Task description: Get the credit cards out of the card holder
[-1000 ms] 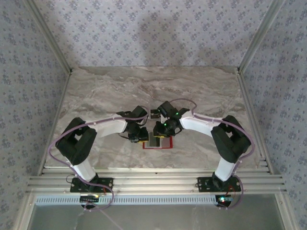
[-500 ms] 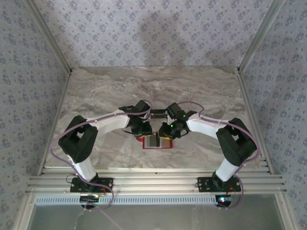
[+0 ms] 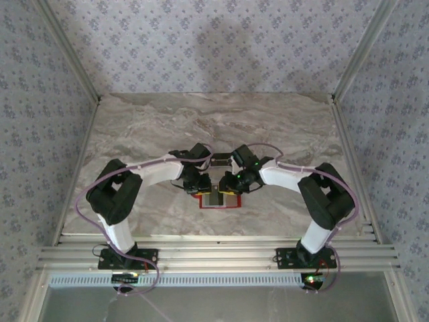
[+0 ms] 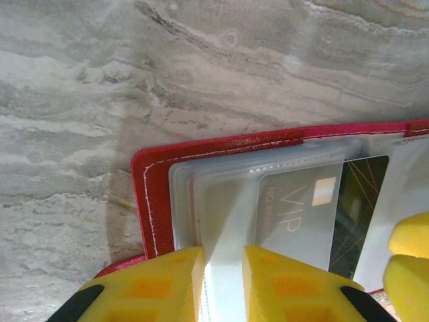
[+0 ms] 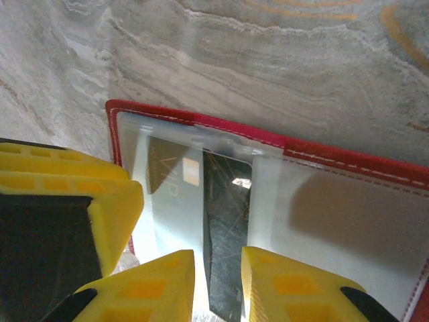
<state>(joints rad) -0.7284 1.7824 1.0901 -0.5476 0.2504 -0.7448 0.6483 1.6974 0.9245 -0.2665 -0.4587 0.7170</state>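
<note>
Extraction step, early stage: credit cards (image 4: 295,215) not out yet.

Top view: card holder (image 3: 218,204) lying open on worktop (image 3: 281,127), toward the near edge, between the two arms. Left hand (image 3: 200,188) and right hand (image 3: 232,187) both down over it from either side, close together.

Left wrist view: red holder corner with clear pockets (image 4: 221,194), grey VIP card (image 4: 298,225) and dark card (image 4: 362,194) tucked inside. Left hand (image 4: 222,258) parted by a narrow gap over the near edge of the pockets, nothing clearly pinched, contact with the plastic hard to judge. Probably there to pin the holder.

Right wrist view: right hand (image 5: 218,258) parted just as narrowly, straddling the near end of the dark card (image 5: 224,221). No firm grip evident.

Next move, by judgement: close right hand on that card edge, slide out along the pocket, left hand pressing the holder flat. Thin slick card, so slip risk.
</note>
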